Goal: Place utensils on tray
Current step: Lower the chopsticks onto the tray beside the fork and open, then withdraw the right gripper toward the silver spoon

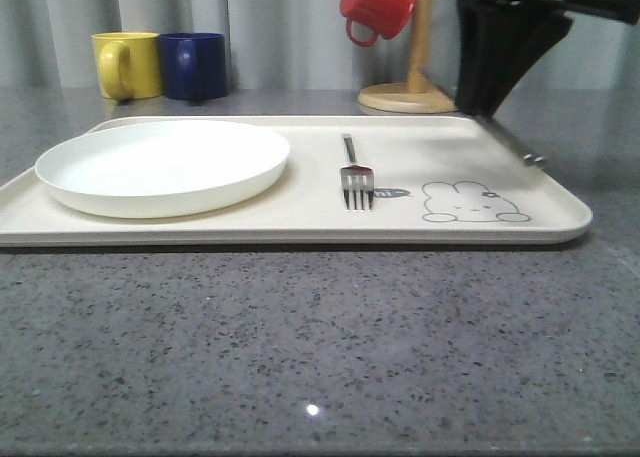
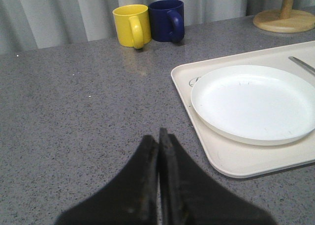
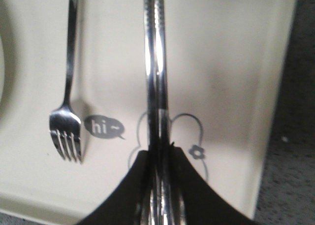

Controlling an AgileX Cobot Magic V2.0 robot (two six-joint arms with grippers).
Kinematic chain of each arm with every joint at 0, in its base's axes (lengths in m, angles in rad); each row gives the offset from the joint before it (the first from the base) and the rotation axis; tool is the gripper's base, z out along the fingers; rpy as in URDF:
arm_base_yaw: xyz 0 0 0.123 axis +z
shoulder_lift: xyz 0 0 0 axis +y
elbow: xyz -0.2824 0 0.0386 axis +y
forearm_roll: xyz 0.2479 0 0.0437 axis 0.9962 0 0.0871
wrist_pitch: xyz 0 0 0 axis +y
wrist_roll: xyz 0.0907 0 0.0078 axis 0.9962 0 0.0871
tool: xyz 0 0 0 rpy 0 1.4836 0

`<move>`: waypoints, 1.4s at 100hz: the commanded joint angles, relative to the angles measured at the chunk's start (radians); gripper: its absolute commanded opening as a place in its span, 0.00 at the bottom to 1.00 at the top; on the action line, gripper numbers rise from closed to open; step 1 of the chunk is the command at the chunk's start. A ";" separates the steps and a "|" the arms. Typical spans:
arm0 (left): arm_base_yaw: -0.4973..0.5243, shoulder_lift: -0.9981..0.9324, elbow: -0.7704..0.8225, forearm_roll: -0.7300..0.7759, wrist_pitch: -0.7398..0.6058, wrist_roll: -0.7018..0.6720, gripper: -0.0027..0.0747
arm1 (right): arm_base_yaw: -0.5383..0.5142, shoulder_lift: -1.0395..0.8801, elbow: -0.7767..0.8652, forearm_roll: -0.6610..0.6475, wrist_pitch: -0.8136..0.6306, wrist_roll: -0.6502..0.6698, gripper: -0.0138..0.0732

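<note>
The silver fork [image 1: 356,182] lies on the cream tray [image 1: 300,217], tines toward the front, beside the "hi" bubble and rabbit drawing; I see the fork [image 3: 66,131] again in the right wrist view. My right gripper [image 1: 482,107] hangs above the tray's right side, shut on the pair of chopsticks [image 1: 515,145], which slant down toward the tray's right rim. In the right wrist view the chopsticks [image 3: 156,62] run straight out from the right gripper [image 3: 160,153] over the tray [image 3: 221,62]. My left gripper [image 2: 159,136] is shut with nothing in it, over bare table left of the tray [image 2: 236,161].
A round white plate [image 1: 160,167] fills the tray's left half. A yellow mug [image 1: 125,65] and a blue mug [image 1: 195,65] stand at the back left. A red mug [image 1: 378,7] hangs on a wooden stand [image 1: 410,97] behind the tray.
</note>
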 commanded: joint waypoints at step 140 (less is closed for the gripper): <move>-0.002 0.011 -0.025 -0.003 -0.078 -0.006 0.01 | -0.300 -0.142 -0.023 -0.285 0.026 -0.138 0.58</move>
